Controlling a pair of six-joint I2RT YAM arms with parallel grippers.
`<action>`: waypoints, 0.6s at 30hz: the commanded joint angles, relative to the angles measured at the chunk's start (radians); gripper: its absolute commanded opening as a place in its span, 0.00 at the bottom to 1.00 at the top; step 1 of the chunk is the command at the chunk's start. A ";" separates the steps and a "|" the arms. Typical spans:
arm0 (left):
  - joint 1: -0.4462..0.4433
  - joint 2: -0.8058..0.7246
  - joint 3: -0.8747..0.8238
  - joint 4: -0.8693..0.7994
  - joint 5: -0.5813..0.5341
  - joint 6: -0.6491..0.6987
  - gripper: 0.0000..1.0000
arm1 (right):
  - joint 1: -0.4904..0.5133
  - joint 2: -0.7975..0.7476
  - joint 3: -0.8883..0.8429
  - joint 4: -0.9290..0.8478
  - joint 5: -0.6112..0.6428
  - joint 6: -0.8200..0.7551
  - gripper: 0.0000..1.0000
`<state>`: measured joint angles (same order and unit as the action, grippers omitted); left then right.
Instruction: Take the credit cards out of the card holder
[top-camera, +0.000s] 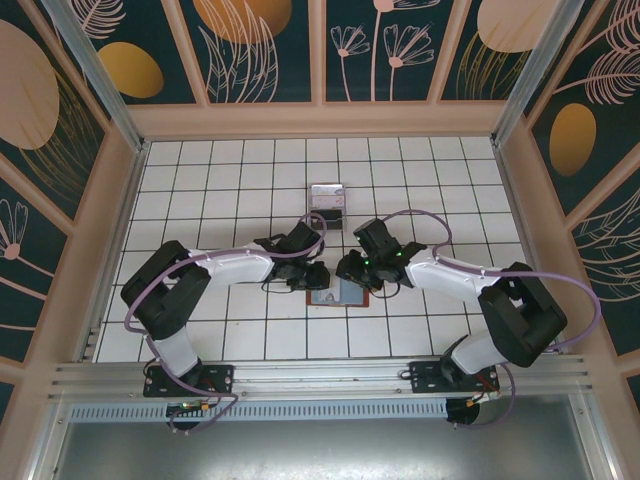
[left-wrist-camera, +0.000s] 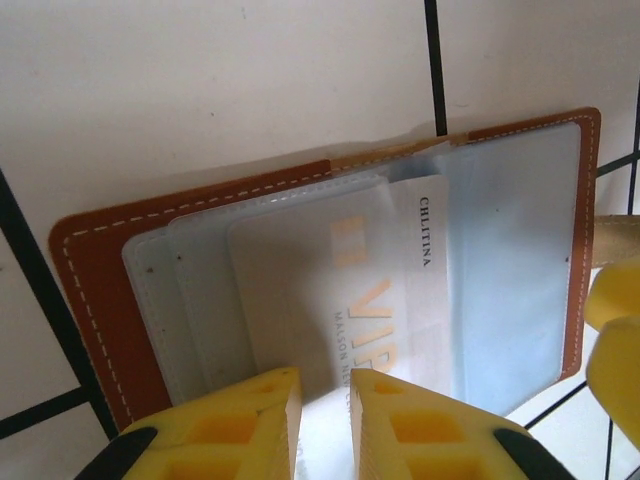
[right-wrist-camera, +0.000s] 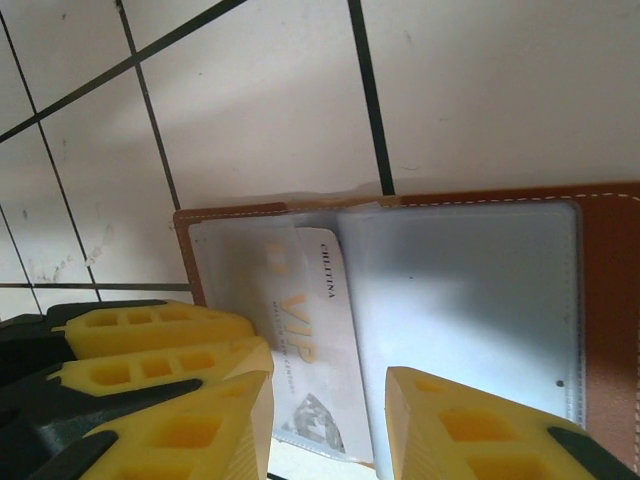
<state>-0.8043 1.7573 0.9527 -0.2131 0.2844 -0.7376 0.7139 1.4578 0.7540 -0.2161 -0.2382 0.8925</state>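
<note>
left wrist: stitched leather card holder (left-wrist-camera: 90, 290), frosted sleeves (left-wrist-camera: 520, 250), pale credit card (left-wrist-camera: 385, 280), maybe sleeved

The pale card (left-wrist-camera: 370, 290) inside the card holder (left-wrist-camera: 90, 280) reads "CHLITINA" along one edge. Large gold "VIP" stands on its face. The small print beside that is only partly readable.

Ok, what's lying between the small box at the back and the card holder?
Bare white tile, seen in the top view, from the small box down to the card holder.
</note>
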 joint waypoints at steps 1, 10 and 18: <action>-0.001 0.005 -0.014 -0.029 -0.043 0.017 0.22 | -0.004 0.029 -0.008 0.032 -0.024 -0.016 0.35; 0.000 -0.012 -0.037 -0.023 -0.054 0.015 0.20 | -0.005 0.137 0.043 0.072 -0.060 -0.099 0.30; 0.000 -0.010 -0.045 -0.008 -0.048 0.010 0.20 | -0.010 0.208 0.061 0.095 -0.068 -0.131 0.22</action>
<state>-0.8043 1.7493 0.9340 -0.1978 0.2607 -0.7376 0.7097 1.6386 0.7967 -0.1532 -0.2951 0.7898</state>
